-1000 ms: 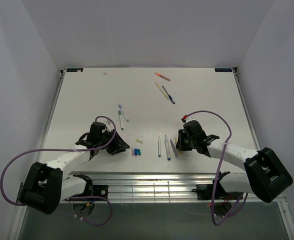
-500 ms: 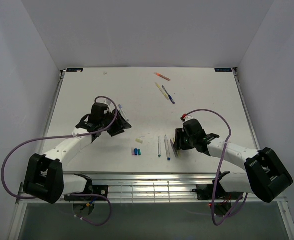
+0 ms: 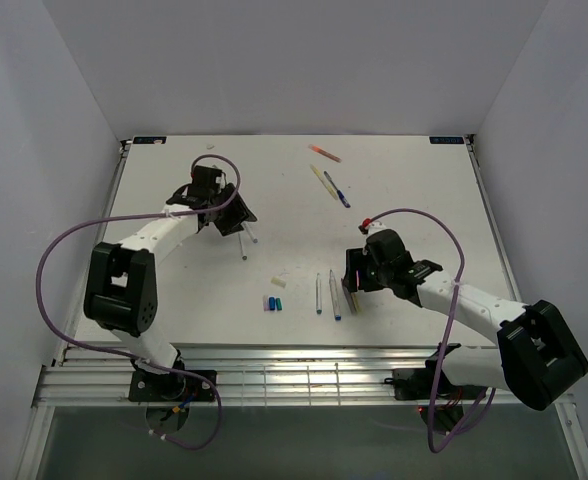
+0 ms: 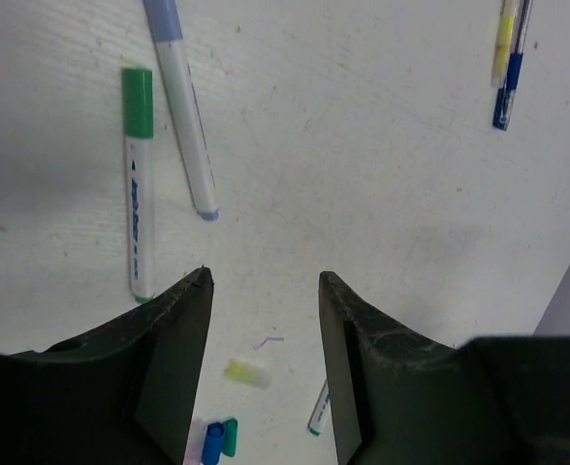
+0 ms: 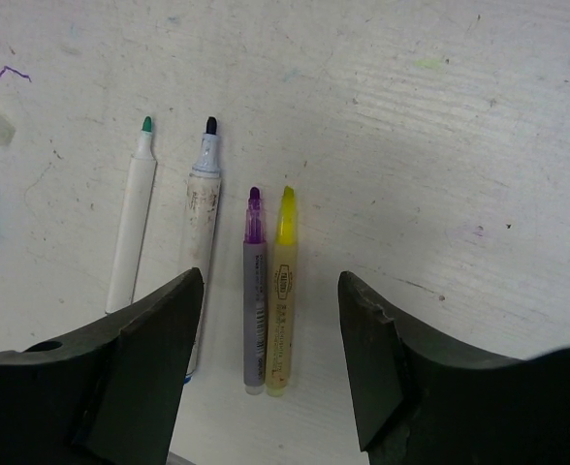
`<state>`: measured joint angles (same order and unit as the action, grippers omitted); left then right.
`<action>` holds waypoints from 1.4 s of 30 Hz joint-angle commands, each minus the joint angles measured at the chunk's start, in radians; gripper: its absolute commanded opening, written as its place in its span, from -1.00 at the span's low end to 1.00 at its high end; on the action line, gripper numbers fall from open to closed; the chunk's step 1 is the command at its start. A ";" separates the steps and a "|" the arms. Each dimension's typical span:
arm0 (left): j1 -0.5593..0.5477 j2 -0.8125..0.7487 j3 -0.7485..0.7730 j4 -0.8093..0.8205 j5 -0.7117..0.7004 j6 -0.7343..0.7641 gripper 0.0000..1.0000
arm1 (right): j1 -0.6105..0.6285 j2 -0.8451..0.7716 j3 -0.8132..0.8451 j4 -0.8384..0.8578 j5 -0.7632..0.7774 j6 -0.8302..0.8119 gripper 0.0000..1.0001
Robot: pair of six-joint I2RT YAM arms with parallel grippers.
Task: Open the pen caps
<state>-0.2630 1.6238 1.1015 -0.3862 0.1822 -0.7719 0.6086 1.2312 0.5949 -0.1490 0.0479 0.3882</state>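
**Both wrist views.** My left gripper [image 4: 264,281] and right gripper [image 5: 269,279] are both spread wide and empty. Four uncapped pens [image 5: 254,300] lie beneath the right; one barrel end hides behind my finger. Loose pen caps [image 4: 217,438] sit at the left view's bottom edge, partly cut off.

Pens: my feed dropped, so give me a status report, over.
Left fingers open, empty, by two capped pens. Right fingers open, empty, above four uncapped pens. Nothing in the way.
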 commanded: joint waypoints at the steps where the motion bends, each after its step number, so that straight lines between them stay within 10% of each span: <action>1: 0.001 0.096 0.116 -0.048 -0.020 0.036 0.13 | -0.003 -0.001 0.034 -0.014 0.003 -0.028 0.29; 32: -0.033 0.381 0.326 -0.097 -0.136 0.056 0.01 | -0.004 0.002 -0.015 0.052 -0.010 -0.028 0.24; 42: -0.073 0.452 0.406 -0.131 -0.167 0.092 -0.39 | -0.003 -0.006 -0.023 0.055 0.003 -0.029 0.24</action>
<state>-0.3176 2.0785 1.4750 -0.4942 0.0502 -0.7063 0.6086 1.2518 0.5770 -0.1242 0.0456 0.3626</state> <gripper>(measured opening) 0.318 0.623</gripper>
